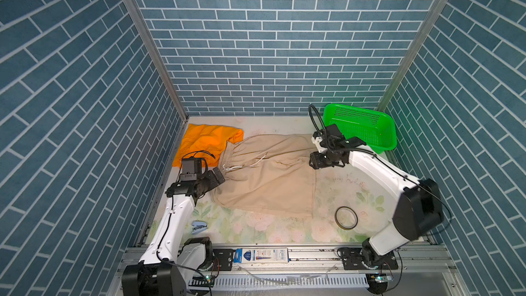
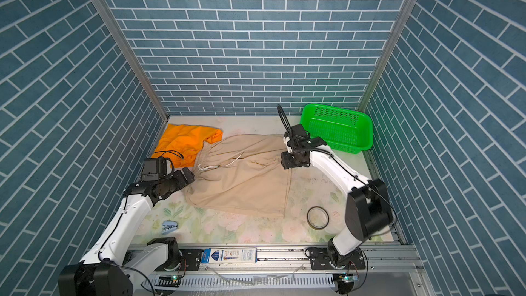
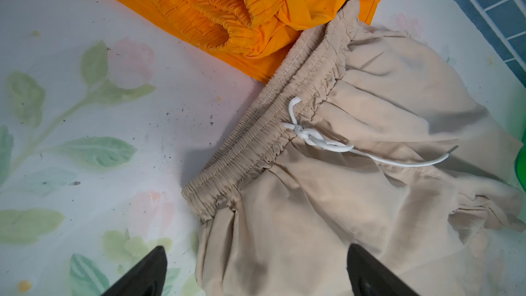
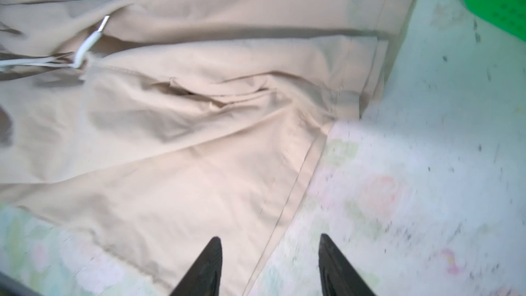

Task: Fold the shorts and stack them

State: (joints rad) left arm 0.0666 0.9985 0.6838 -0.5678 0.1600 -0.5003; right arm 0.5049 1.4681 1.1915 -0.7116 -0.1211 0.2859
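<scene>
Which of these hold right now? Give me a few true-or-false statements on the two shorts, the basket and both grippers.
1. The left gripper and the right gripper are both open, holding nothing. True.
2. The waistband of the beige shorts overlaps the edge of the orange shorts. True.
3. The orange shorts carry the drawstring. False: the white drawstring is knotted at the beige waistband.
4. The orange shorts lie in the green basket. False: they lie on the table by its far left corner, and no cloth shows in the basket.
</scene>
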